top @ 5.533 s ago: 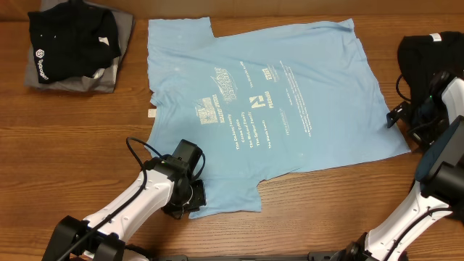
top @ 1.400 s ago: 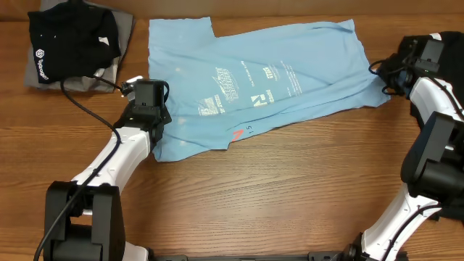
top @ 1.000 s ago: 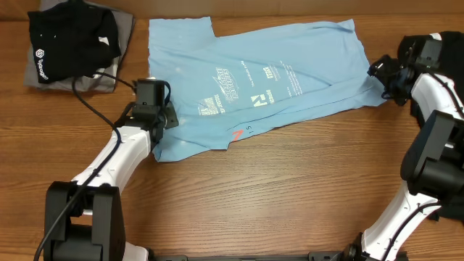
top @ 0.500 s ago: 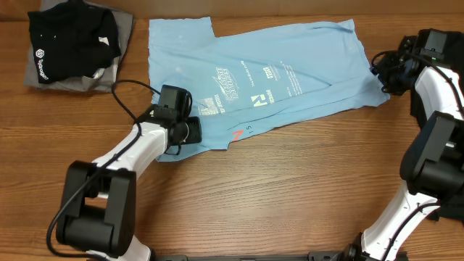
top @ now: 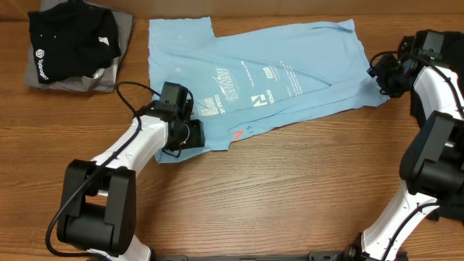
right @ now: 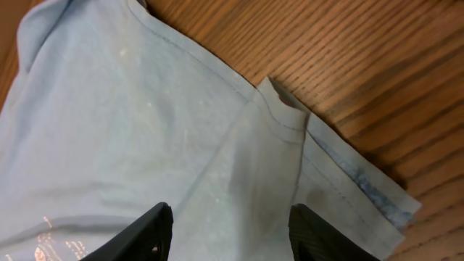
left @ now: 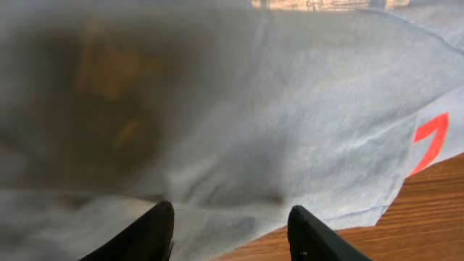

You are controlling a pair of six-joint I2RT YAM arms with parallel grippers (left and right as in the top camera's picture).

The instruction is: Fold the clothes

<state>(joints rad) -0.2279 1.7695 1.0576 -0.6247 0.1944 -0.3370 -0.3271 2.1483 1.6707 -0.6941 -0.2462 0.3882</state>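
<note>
Fabric fills nearly all of your left wrist view. The left pincer (left: 230, 225) sits low over the light blue T-shirt (left: 290, 130), its two fingers about half apart, with wrinkled cloth lying in the gap between them. You cannot see either finger clamping the cloth. Just ahead and to the right of that pincer is a red mark (left: 429, 141) near the shirt's edge, and bare counter (left: 435, 217) shows past that edge. The upper left of this view is dark and blurred, too close to read.

From overhead, the left pincer (top: 194, 133) is at the shirt's near left corner. The light blue T-shirt (top: 304, 58) spreads away from it across the counter (top: 290, 188) toward the right pincer (top: 382, 76), which is at the shirt's opposite end. The near part of the shirt is folded over itself, and white printed text (top: 250, 83) sits just beyond the left pincer.

Your right pincer (right: 230, 225) is likewise about half open, its fingers standing either side of a seamed fold in the blue cloth. Nothing you can see is gripped. To its right the shirt's hemmed corner (right: 377, 199) lies flat on the wood.

Well off to the far left of the left pincer, a folded black T-shirt (top: 69, 40) rests on a grey one (top: 122, 32).
</note>
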